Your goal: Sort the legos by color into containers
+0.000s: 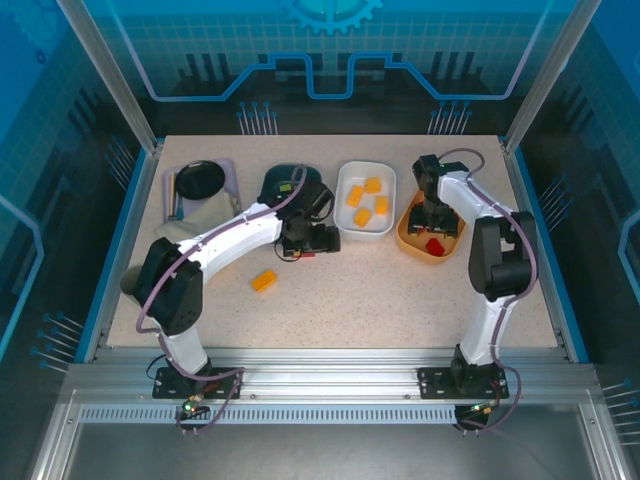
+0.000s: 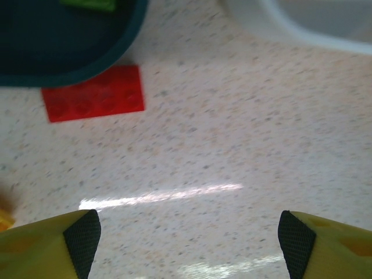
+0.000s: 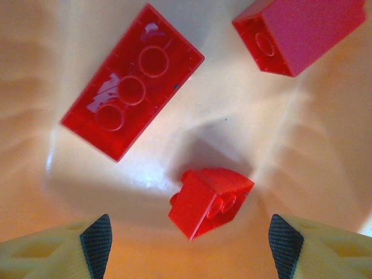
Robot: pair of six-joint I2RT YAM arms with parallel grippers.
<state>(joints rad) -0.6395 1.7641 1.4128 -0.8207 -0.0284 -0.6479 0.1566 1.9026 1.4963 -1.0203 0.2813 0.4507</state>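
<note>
**Ana:** Where were the red legos?

**Ben:** Three lay in the orange tray [image 3: 232, 122]. There was a long red brick [image 3: 132, 90] underside up, a second red brick [image 3: 302, 32] at the upper corner of the right wrist view, and a small red brick [image 3: 209, 200] tipped on its edge nearest the fingers. A flat red brick [image 2: 93, 102] lay on the table [image 1: 380, 300], outside the dark teal tray [image 2: 58, 46] and just beside its rim.

**Ana:** And the other colours?

**Ben:** Four orange-yellow bricks [image 1: 372, 184] sat in the white tray [image 1: 378, 226], which stood between the teal and orange trays. A stray orange-yellow brick [image 1: 264, 281] lay alone on the table, nearer the arm bases. A lime green brick [image 2: 87, 3] showed inside the teal tray.

**Ana:** How did the grippers stand?

**Ben:** The right gripper [image 3: 190, 247] hung over the orange tray with its jaws wide apart. Its pads were clear of the small red brick, and it held nothing. The left gripper [image 2: 189, 244] hovered over bare table between the teal and white trays, its jaws likewise spread with nothing between them.

**Ana:** Anything else out there?

**Ben:** A lavender tray [image 1: 232, 178] with a black round bowl [image 1: 200, 180] stood at the far left, beside the teal tray.
</note>
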